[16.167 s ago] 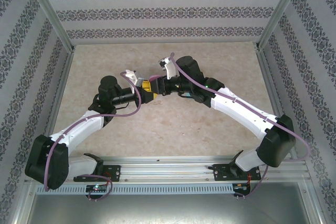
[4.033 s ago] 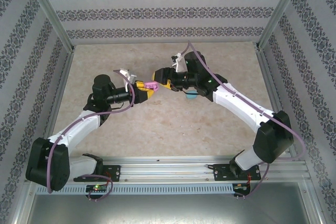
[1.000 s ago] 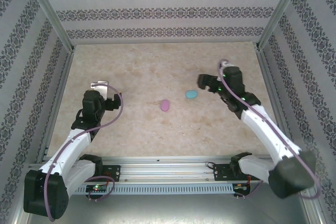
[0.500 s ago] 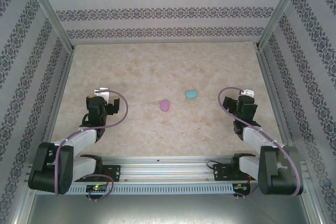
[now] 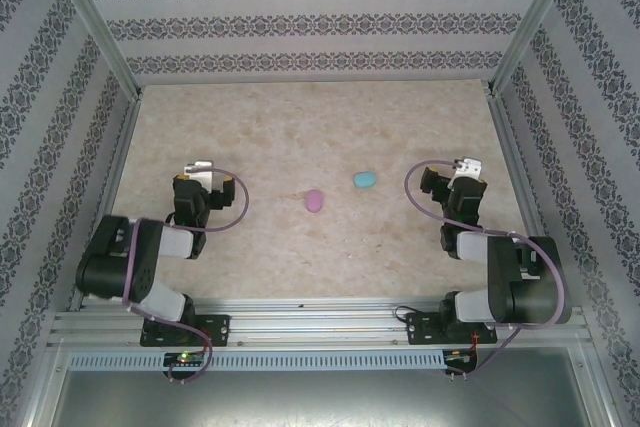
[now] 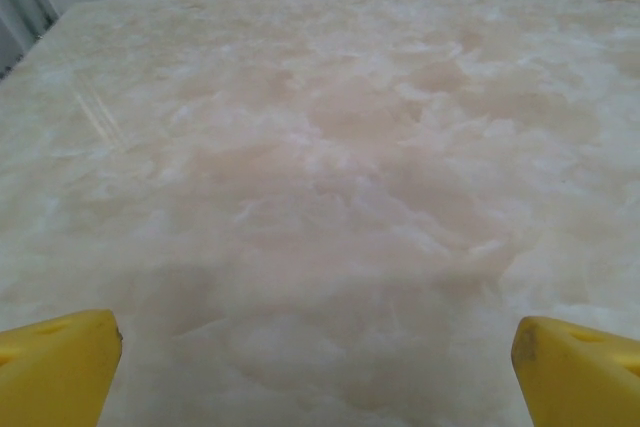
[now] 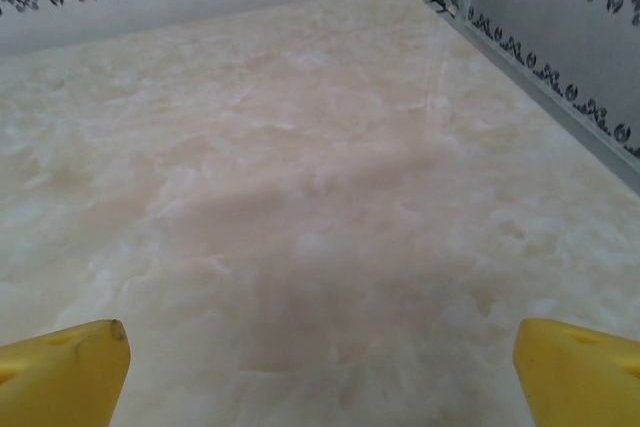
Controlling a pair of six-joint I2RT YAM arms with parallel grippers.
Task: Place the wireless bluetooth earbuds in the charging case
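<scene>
Both arms have been drawn back and folded close to their bases. A few seconds earlier they met over the middle of the table with the pink case held between them. The left gripper and right gripper are now held with fingers spread wide and nothing between them. The pink case and the blue case are left lying between the two sets of fingers, well apart from both. The earbuds are judged to be shut inside, so the task is taken as finished.
</scene>
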